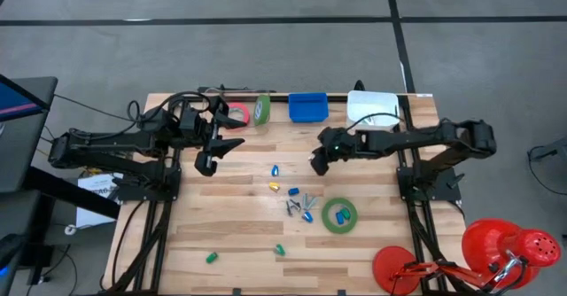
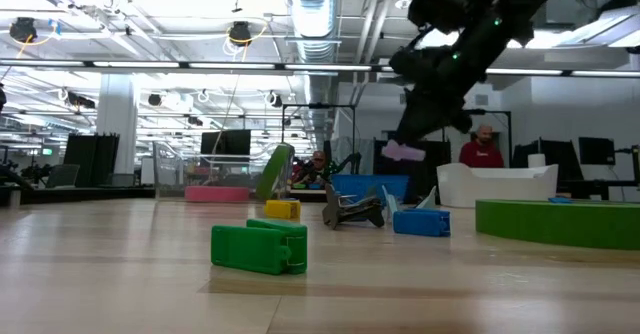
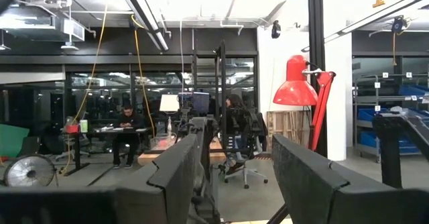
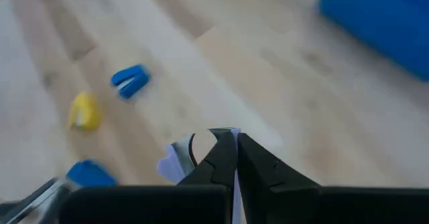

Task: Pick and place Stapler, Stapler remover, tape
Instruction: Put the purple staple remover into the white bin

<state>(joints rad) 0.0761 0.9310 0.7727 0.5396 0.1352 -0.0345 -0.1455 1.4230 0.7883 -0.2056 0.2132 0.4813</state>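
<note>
My right gripper [image 1: 317, 163] hangs above the table's middle, shut on a small lilac staple remover, seen raised in the low view [image 2: 404, 151]. My left gripper [image 1: 213, 150] waits open above the table's left part, holding nothing; its wrist view looks level into the room past its fingers [image 3: 234, 157]. A pink-red tape roll [image 1: 235, 116] lies flat by the far edge. One green roll [image 1: 262, 110] stands on its rim beside it, and another green roll [image 1: 339, 214] lies flat nearer. Small blue [image 1: 275, 168], yellow [image 1: 275, 187] and green [image 1: 212, 258] staplers and metal staple removers [image 1: 301, 206] lie on the wood. My right gripper pinches the lilac staple remover between its two shut fingers [image 4: 218, 150], coming from above and slanting down. The staple remover's end [image 4: 171, 165] sticks out beside the fingertips. It is lifted clear of the table [image 2: 404, 151].
A blue bin [image 1: 307, 107] and a white bin [image 1: 372, 107] stand at the far edge. Another blue stapler [image 1: 293, 190] and a green one [image 1: 279, 250] lie mid-table. A red lamp [image 1: 496, 247] stands off the near right corner. Bare wood lies at the near left.
</note>
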